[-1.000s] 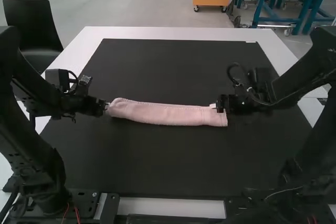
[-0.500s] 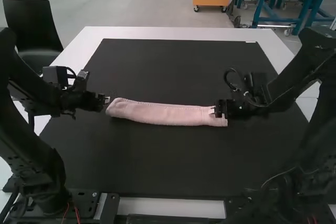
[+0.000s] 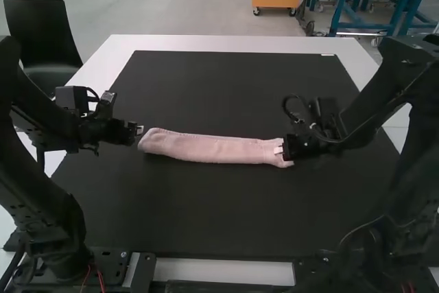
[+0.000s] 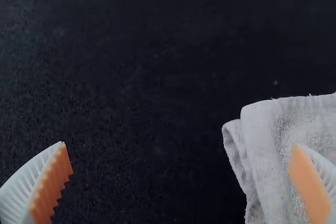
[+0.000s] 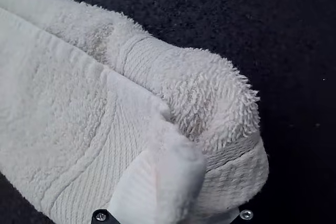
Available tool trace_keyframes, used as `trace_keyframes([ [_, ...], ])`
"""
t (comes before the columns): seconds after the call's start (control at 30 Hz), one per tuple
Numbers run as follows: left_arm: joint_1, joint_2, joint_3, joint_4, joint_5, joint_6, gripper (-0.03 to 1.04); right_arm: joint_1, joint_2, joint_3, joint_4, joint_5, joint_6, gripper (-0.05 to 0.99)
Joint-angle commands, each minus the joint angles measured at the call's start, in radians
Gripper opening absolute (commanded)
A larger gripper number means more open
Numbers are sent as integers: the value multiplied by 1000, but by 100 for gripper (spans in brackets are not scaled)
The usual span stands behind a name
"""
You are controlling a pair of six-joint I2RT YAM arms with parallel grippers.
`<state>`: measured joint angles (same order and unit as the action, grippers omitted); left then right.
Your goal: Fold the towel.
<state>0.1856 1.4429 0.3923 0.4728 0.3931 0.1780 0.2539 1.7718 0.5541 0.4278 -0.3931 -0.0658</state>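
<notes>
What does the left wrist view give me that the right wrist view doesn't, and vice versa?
From the left wrist view: the left gripper with its orange-padded fingers wide apart, one of them in front of the folded end of the towel.

From the right wrist view: the towel's other end, its fluffy pile and ribbed woven bands, with the right gripper pinching the cloth there.

In both: part of the folded towel and the black mat under it.
</notes>
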Motion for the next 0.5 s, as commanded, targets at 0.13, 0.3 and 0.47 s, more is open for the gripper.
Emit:
trace_keyframes([
  [0.13, 17, -21, 28, 13, 9, -20, 97, -62, -104, 44, -52, -32, -5, -2],
  [0.3, 12, -19, 31, 18, -33, -32, 97, -65, -207, 106, -164, -38, -2, -2],
  [0.47, 11, -18, 31, 12, -48, -34, 97, -56, -242, 138, -216, -67, 26, -2],
])
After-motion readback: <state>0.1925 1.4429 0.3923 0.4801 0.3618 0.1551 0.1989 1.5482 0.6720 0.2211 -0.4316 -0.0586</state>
